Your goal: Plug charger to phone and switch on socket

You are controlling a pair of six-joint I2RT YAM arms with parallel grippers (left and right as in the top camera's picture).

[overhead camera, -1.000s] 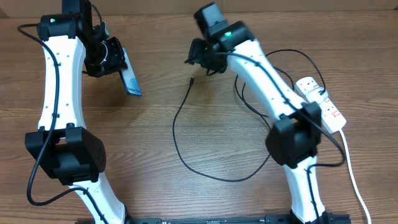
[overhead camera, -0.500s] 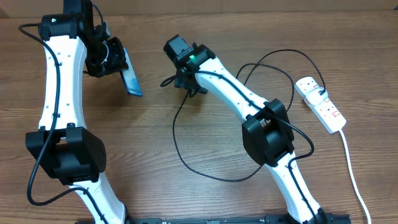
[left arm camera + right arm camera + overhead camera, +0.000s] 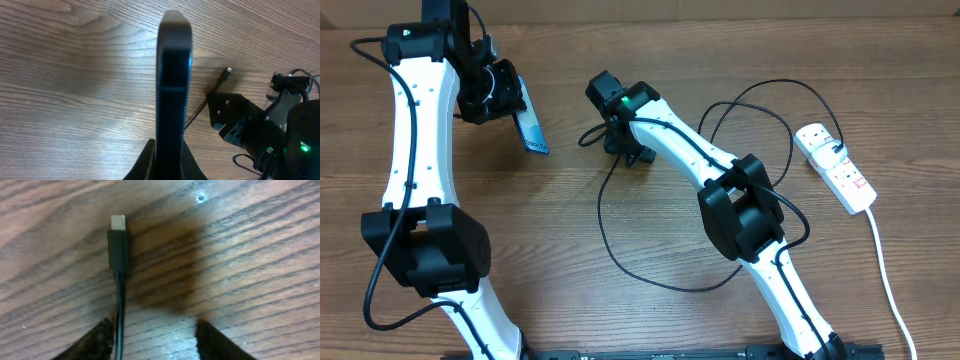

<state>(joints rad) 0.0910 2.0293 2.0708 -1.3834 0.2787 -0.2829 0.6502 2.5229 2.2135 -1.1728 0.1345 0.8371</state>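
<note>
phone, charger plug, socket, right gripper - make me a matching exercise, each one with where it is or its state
Things:
1. phone
2. charger plug
3. socket
4. right gripper

States:
A. lying on the wood, on the right part of the table
B. lying flat on the wood, just ahead of black fingers
C. held edge-up in the left gripper, off the table
D. open, low over the table

Pairs: 1-C, 2-B, 3-A, 4-D
</note>
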